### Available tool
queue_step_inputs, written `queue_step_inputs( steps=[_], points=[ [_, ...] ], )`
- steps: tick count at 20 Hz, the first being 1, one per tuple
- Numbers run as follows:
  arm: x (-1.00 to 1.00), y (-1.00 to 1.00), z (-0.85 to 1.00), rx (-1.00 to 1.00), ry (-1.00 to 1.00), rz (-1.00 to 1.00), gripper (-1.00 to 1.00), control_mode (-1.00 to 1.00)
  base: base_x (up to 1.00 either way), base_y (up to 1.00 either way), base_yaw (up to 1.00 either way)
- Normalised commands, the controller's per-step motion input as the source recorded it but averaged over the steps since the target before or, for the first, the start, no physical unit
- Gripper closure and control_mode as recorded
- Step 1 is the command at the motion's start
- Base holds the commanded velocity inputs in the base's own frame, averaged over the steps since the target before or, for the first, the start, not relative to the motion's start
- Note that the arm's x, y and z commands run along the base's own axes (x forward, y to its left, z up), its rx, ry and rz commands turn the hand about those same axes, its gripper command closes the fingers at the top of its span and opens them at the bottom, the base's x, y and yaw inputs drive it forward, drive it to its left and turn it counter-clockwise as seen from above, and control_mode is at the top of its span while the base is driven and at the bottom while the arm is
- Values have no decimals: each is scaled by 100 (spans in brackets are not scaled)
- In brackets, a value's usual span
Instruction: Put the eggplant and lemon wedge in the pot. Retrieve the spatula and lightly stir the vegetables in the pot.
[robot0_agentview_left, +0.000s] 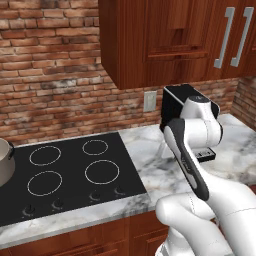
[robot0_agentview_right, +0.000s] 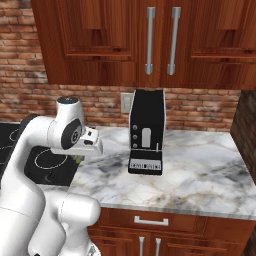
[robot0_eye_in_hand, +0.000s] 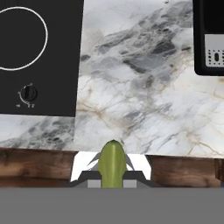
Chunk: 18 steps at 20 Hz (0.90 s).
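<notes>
**Mia:** While the gripper (robot0_eye_in_hand: 113, 179) hangs over the desk (robot0_eye_in_hand: 144, 100), what is it holding?

**Sam:** It is pinched shut on the lemon wedge (robot0_eye_in_hand: 112, 165). The little yellow-green piece sticks up between the two tips in the hand view. It is up in the air, not lying on the desk.

**Mia:** What is under it?

**Sam:** The marble desk, close to its front edge. The brown cupboard fronts (robot0_eye_in_hand: 35, 168) sit just past that edge. The black stove top (robot0_eye_in_hand: 52, 65) is beside it on one side, with a white ring (robot0_eye_in_hand: 19, 39) and a round knob (robot0_eye_in_hand: 28, 93). The black coffee machine (robot0_eye_in_hand: 210, 39) is on the other side.

**Mia:** Can you see the wedge from the right base view?

**Sam:** Just a tiny green bit under the white hand, near where the stove meets the desk. It is too small to be sure.

**Mia:** Where is the pot (robot0_agentview_left: 5, 160)?

**Sam:** In the left base view it stands at the far left edge, on the stove top. Part of it is cut off by the picture. It is well apart from the arm (robot0_agentview_left: 192, 150).

**Mia:** And the arm?

**Sam:** It bends over the desk between the stove and the coffee machine. A wall plug (robot0_agentview_left: 149, 101) is on the brick wall (robot0_agentview_left: 50, 75) behind it, under the wooden cupboards (robot0_agentview_left: 150, 40).
</notes>
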Motion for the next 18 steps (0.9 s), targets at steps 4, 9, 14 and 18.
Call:
queue_step_inputs(
  steps=[4, 9, 14, 18],
  points=[
    [0, 0, 0, 0, 0, 0, 100, -100, 0, 0, 0],
    [0, 0, 0, 0, 0, 0, 100, -100, 0, 0, 0],
    [-4, 0, 0, 0, 0, 0, 100, 100, -26, 7, 0],
    [0, 0, 0, 0, 0, 0, 100, 100, -95, 93, 0]
  ],
)
